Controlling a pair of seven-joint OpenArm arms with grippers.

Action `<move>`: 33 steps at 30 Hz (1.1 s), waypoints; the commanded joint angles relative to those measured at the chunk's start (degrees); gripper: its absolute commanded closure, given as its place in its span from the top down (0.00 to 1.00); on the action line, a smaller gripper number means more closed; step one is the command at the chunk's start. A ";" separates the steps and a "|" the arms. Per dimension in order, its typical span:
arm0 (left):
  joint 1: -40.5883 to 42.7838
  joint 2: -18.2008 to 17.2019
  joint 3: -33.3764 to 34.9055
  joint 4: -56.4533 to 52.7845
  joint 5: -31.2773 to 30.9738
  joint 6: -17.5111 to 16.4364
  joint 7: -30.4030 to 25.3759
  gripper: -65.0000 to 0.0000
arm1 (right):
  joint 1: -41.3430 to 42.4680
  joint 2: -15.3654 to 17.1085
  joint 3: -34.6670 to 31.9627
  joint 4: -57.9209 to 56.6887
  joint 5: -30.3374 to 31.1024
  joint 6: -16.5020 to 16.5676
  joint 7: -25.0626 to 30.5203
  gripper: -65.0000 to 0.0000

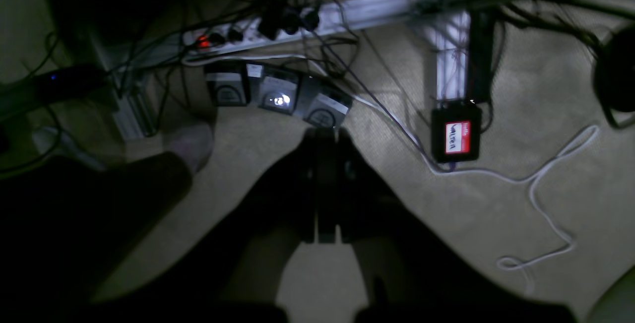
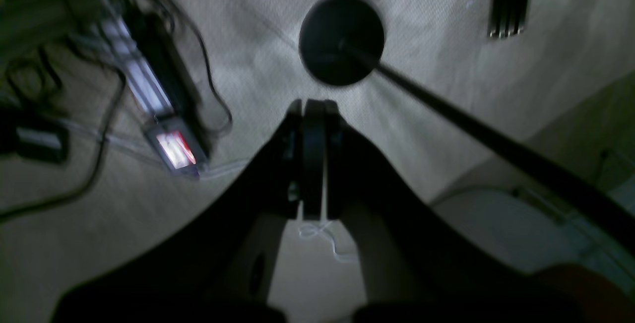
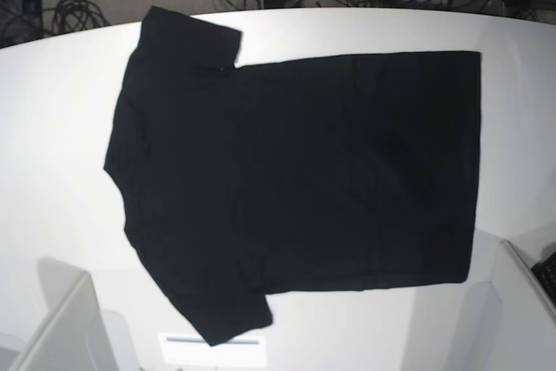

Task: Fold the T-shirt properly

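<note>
t-shirt (image 3: 304,180): black cloth, short sleeves, plain side up, spread flat on the desk, collar end toward base view's left, hem toward its right; matte, a few soft creases
sleeves: one points to the far edge, one to the near edge
desk (image 3: 52,128): white, smooth, rounded far edge; shirt covers most of the middle
left claw (image 1: 325,137): dark, jaws pressed together, nothing held, pointing down at the floor, off the desk
right claw (image 2: 313,107): dark, jaws pressed together, nothing held, also over the floor
floor (image 1: 521,90): beige carpet, fine weave, dim light
power strip (image 1: 278,28): pale, long, black plugs in it, red lit switch
cables: black tangle near the strip, one thin white cable (image 1: 545,184) looping over the carpet
black box (image 1: 455,132): small, red and white label
round base (image 2: 341,40): black disc on the carpet with a dark pole rising from it
room: more cables and gear behind the desk's far edge in base view
</note>
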 commanded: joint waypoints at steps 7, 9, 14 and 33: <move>11.99 -3.80 -1.97 17.09 -0.03 0.34 -0.95 0.00 | -7.50 -2.80 0.68 16.70 0.14 -0.23 0.64 0.00; 15.06 -3.71 -6.01 22.54 -0.03 0.34 -0.86 0.00 | -8.73 -3.77 0.68 21.45 0.14 -0.32 0.64 0.00; 20.07 -3.71 -13.49 32.91 -0.03 0.34 -1.04 0.00 | -10.14 -6.23 2.09 31.38 0.14 -0.32 0.46 0.00; 17.35 -3.89 -23.42 49.88 -18.76 -0.01 -0.51 0.00 | 2.61 -4.47 4.20 57.05 24.49 -0.23 -29.16 0.17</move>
